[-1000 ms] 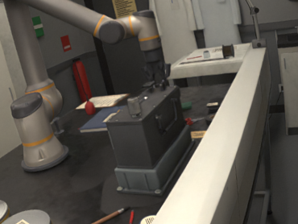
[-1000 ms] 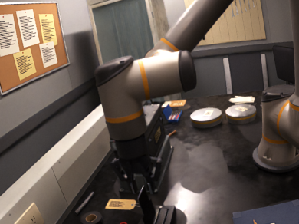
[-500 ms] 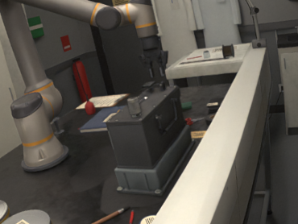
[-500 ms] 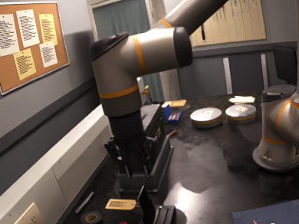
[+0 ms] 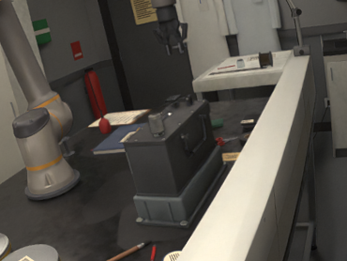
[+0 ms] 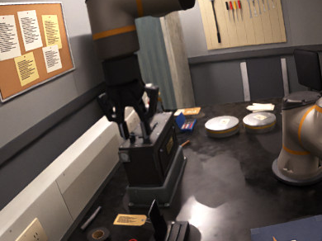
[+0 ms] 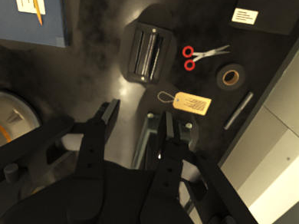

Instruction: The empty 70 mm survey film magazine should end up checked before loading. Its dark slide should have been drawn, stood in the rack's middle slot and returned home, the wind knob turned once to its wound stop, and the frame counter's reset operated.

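My gripper (image 5: pixel 172 47) hangs open and empty, well above the far end of the film magazine (image 5: pixel 169 150). The magazine is a dark box on a grey base, standing on the black bench beside the long white ledge. A grey wind knob (image 5: pixel 156 124) sits on its top. The wrist camera looks down past the fingers (image 7: pixel 138 117) at the slotted rack (image 7: pixel 147 56) on the bench beyond the magazine's end. The rack's slots look empty. I cannot make out the dark slide or the counter reset.
The white ledge (image 5: pixel 262 159) runs along the magazine's side. The arm's base (image 5: pixel 44 155) stands on the other side. Near the rack lie red-handled scissors (image 7: pixel 199 55), a paper tag (image 7: pixel 190 102), a tape roll (image 7: pixel 230 77) and a blue book (image 7: pixel 32 13). Two film cans (image 6: pixel 222 126) lie further off.
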